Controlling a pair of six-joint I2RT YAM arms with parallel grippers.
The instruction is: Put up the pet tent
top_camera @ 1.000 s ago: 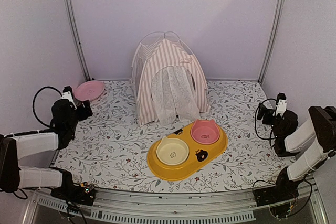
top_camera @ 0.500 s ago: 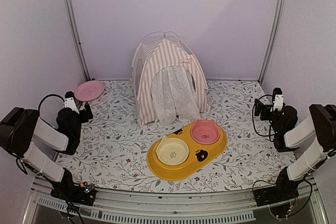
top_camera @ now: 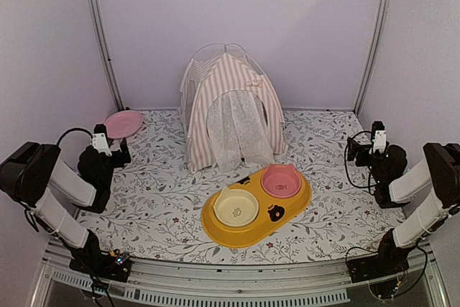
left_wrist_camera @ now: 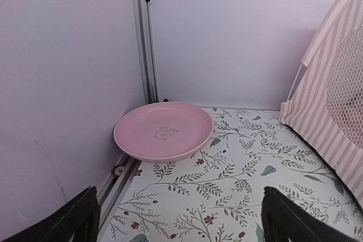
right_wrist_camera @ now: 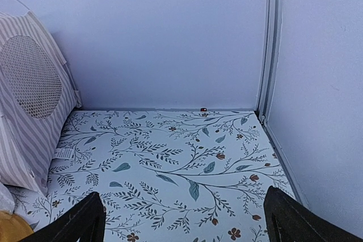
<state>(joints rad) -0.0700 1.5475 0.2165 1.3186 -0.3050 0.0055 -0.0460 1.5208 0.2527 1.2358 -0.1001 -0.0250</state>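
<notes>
Left pincer [left_wrist_camera: 178,211] hangs spread wide near the pink plate [left_wrist_camera: 163,131] in the far-left corner of the bench [top_camera: 162,210]. Right pincer [right_wrist_camera: 182,211], spread too, sits by the right edge. The pet tent [top_camera: 230,109] stands upright mid far edge.

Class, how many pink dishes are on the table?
2: a pink plate in the far-left corner, a pink bowl in the yellow feeder. Any inside the tent would be hidden.

The pink-and-white striped fabric pet tent [left_wrist_camera: 317,134] is running off the left wrist view's right edge. Its white mesh curtain [top_camera: 241,131] is hiding the inside. Only a corner of the yellow plastic tray [right_wrist_camera: 8,230] is peeking into the right wrist view.
</notes>
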